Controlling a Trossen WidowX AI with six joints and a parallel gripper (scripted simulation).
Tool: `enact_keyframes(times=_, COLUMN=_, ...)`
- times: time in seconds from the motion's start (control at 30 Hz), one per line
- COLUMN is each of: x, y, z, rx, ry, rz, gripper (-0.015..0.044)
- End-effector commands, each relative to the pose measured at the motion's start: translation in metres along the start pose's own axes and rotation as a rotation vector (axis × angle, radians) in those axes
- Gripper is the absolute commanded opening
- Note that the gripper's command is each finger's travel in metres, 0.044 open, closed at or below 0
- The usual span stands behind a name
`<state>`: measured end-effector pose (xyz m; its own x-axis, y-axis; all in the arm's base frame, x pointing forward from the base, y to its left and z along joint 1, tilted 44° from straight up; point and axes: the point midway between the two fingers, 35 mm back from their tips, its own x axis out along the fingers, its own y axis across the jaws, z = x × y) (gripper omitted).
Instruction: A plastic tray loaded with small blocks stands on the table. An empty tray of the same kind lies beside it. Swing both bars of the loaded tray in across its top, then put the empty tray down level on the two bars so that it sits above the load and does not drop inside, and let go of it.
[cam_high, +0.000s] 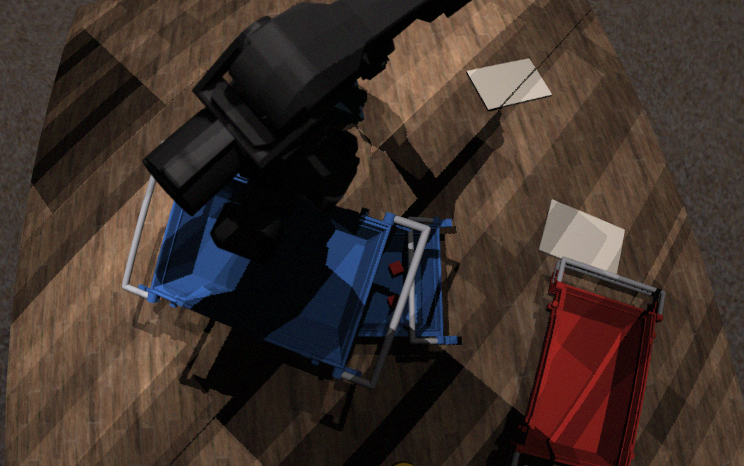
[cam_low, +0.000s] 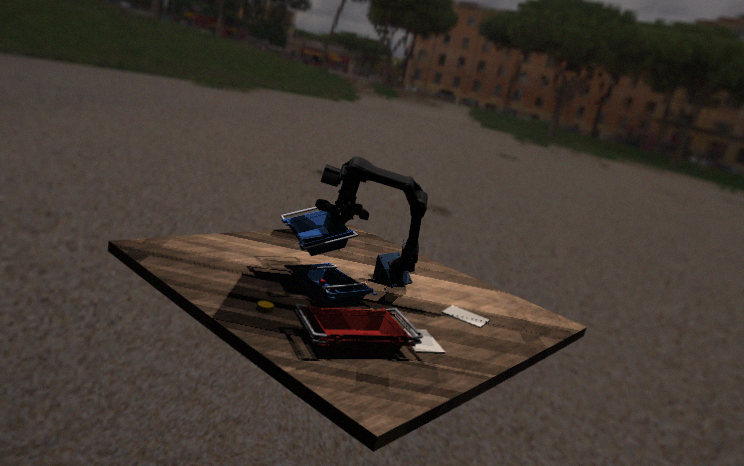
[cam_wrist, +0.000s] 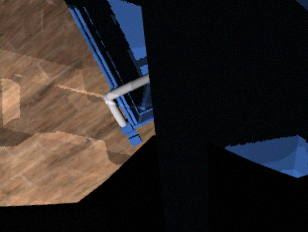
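The end effector (cam_high: 299, 219) (cam_low: 341, 219), nearly closed, grips the empty tray (cam_high: 356, 307) (cam_low: 317, 233), seemingly by its wall, above the loaded tray (cam_high: 431, 285) (cam_low: 337, 293).

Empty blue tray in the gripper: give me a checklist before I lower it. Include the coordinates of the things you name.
1. Gripper (cam_high: 247, 233) (cam_low: 341, 214) closed on the empty blue tray (cam_high: 351, 307) (cam_low: 318, 226): ok.
2. Empty tray clear above the loaded blue tray (cam_high: 431, 285) (cam_low: 336, 290): ok, a gap shows in the exterior view.
3. Empty tray level: not ok, it looks tilted.
4. Empty tray lined up over the loaded one: not ok, offset and turned.
5. Both bars across the loaded tray: cannot tell, the top view hides one end.
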<state>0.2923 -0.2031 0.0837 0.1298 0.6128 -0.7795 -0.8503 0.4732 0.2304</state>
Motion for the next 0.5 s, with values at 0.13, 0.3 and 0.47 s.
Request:
enact_keyframes(times=0.13, x=0.003, y=0.011, z=0.048, rx=-0.140, ry=-0.030, rz=-0.012, gripper=0.0000)
enact_keyframes(times=0.3, x=0.007, y=0.020, z=0.073, rx=-0.214, ry=-0.045, rz=-0.009, gripper=0.0000)
enact_keyframes(times=0.47, x=0.007, y=0.020, z=0.074, rx=-0.217, ry=-0.046, rz=-0.009, gripper=0.0000)
